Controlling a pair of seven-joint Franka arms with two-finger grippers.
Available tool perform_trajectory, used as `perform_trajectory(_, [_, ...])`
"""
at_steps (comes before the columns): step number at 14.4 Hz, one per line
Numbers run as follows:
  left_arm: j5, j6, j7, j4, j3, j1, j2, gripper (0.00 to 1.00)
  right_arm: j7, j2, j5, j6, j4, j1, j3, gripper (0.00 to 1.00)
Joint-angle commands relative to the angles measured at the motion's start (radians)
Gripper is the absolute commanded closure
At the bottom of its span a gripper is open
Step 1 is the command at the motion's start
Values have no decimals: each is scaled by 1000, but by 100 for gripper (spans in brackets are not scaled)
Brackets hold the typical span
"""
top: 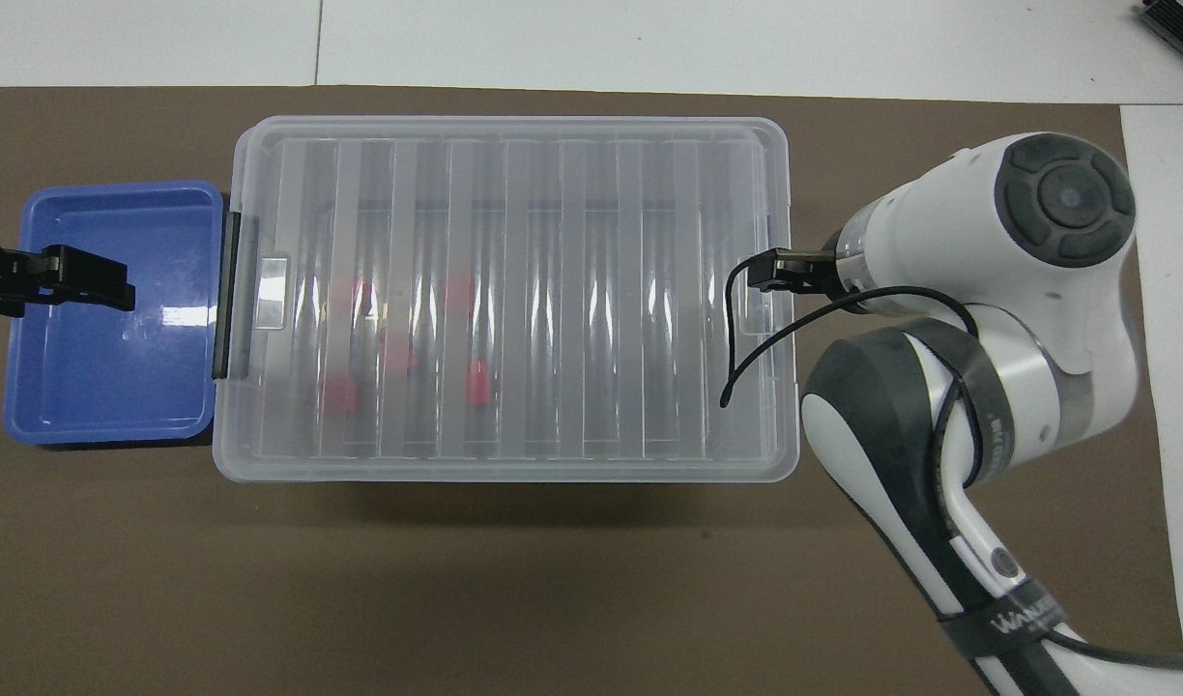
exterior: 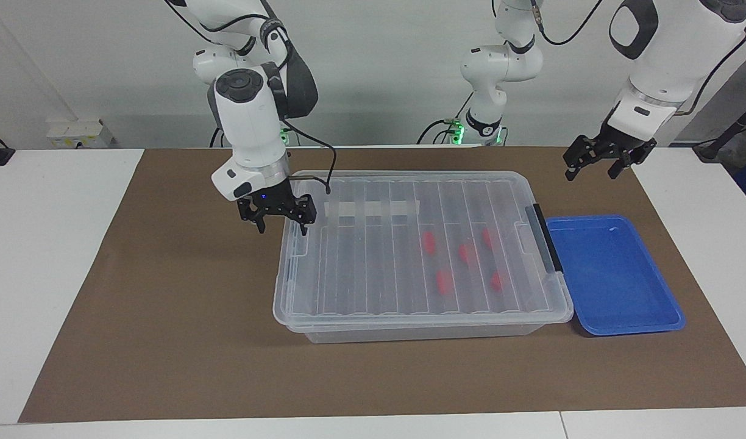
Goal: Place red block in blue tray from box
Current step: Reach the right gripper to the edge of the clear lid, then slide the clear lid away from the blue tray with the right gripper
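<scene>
My right gripper (exterior: 280,222) spread, empty, over the box (exterior: 409,292) lid (exterior: 373,256) end; clip may slip, lid stays shut.

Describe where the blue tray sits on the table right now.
The blue tray lies empty on the brown mat at the left arm's end of the table, right beside the clear lidded box, next to its black latch.

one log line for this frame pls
stage: lid on, box shut | right pincer: open, over box end | left pincer: open, waiting above tray | red blocks: inside box
</scene>
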Motion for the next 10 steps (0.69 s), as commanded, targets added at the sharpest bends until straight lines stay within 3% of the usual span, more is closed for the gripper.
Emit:
perform_trajectory(1, [-11, 15, 0, -29, 1, 3, -22, 0, 20, -17, -14, 13, -47, -9, 2, 3])
perform_trajectory(10, [-11, 15, 0, -29, 1, 3, -22, 0, -110, -34, -25, -30, -81, -74, -3, 5])
